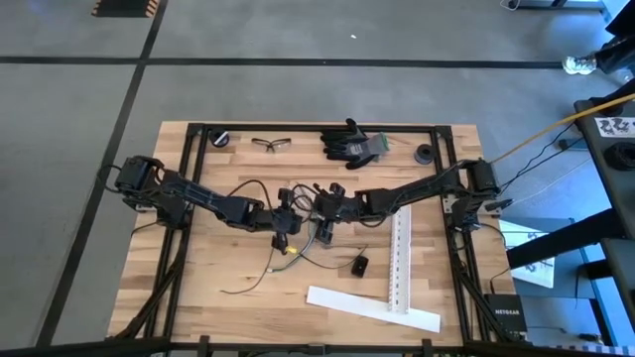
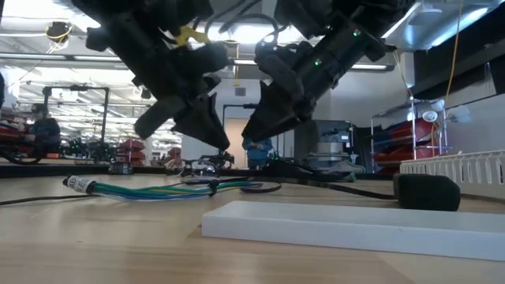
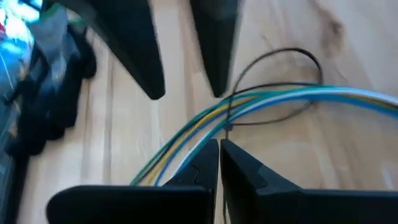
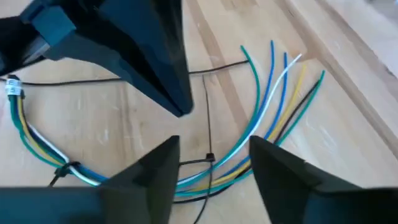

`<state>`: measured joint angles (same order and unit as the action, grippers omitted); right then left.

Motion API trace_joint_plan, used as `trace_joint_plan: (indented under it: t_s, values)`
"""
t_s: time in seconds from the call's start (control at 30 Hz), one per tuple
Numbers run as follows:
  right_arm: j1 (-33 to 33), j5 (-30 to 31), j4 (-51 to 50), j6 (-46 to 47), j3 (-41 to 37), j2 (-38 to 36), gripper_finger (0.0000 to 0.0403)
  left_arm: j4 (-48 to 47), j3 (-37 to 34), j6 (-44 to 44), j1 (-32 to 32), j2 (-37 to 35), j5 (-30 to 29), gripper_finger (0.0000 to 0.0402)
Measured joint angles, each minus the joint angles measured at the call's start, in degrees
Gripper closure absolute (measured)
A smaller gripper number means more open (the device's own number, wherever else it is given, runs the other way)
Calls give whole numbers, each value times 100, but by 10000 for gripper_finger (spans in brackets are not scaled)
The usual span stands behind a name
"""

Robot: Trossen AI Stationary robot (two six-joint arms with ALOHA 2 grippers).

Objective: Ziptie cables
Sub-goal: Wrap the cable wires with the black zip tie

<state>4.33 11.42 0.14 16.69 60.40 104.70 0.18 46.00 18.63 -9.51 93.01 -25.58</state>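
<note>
End effectors were both hovering over the middle of the worktop (image 1: 198, 278), nearly tip to tip. The left end effector (image 3: 219, 152) had its fingers pinched together, with nothing visibly caught between them. The right end effector (image 4: 214, 152) stood partly open and empty, above the bundle.

Directly under both lay the cables (image 4: 261, 118), a limp fan of blue, white, yellow and green wires flat on the wood. One ziptie (image 4: 208, 134) was looped around them, head by the bundle and tail sticking out. A second tie (image 4: 65, 169) seemed cinched further along.

My read: ties were on, so what was left was pulling snug, if anything.

No containers anywhere, just white strips (image 1: 372, 307), gloves (image 1: 349, 145) and glasses (image 1: 272, 145) further out.
</note>
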Motion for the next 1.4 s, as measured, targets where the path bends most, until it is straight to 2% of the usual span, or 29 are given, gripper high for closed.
trace_joint_plan:
  t_s: [0.1,0.23,0.4,0.57,1.07,1.17,1.23,1.3,1.4]
  values:
    - [-1,0,-42,-57,-2,18,194,33,2,-417,191,6,496,389]
    - [1,2,-49,-297,-2,18,175,114,0,-942,521,90,1314,349]
    - [10,13,-130,-435,-2,18,172,211,4,-983,904,184,1781,308]
    - [10,2,-331,-496,-2,18,172,325,4,-926,1159,374,2264,294]
    - [14,-4,-368,-545,-17,21,172,1025,14,-681,1282,1142,2426,296]
    - [14,-4,-372,-584,-17,21,172,1033,17,-678,1298,1156,2439,325]
    - [14,-3,-372,-627,-17,21,172,1012,19,-619,1298,1158,2412,362]
    - [14,-4,-366,-635,-17,21,172,1000,19,-551,1279,1163,2198,390]
    - [19,13,-351,-511,-17,21,172,987,17,-338,1165,1153,1630,398]
